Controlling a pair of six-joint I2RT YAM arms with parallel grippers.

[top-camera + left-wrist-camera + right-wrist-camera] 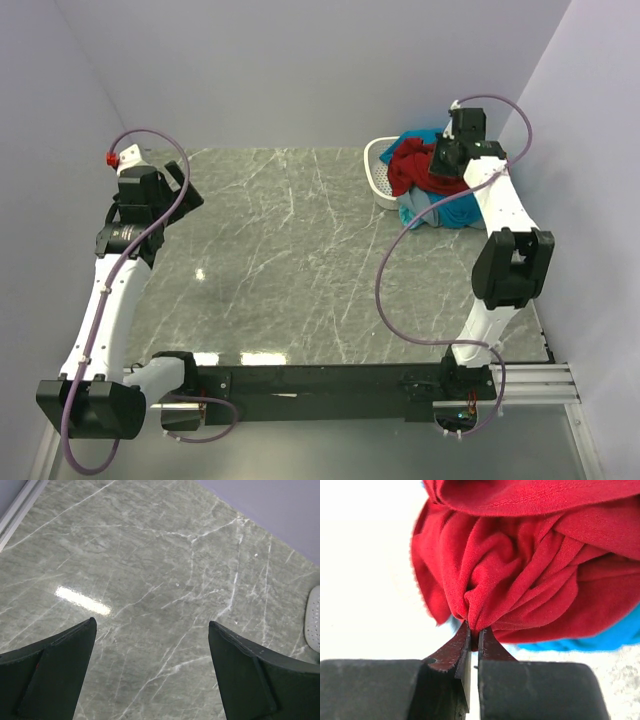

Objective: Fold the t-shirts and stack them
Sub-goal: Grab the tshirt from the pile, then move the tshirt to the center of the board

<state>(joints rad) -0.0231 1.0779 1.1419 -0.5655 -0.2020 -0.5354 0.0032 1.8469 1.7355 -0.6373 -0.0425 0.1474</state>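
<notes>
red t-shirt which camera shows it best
The right wrist view: the red t-shirt fills the frame, with one fold pinched between the fingers of the right gripper. The top view shows it small, bunched at the white basket and partly hidden by the right arm. The left wrist view shows none of it, only the table and the basket's edge.

Overhead view: I see a grey-green, white-veined marble table (290,250), closed in by pale walls (300,70) at the back and on both sides, with two patches of glare towards its near edge. A small white perforated basket (378,172) sits at the table's far right corner. In my left wrist view only its rim shows, at the right edge.
</notes>
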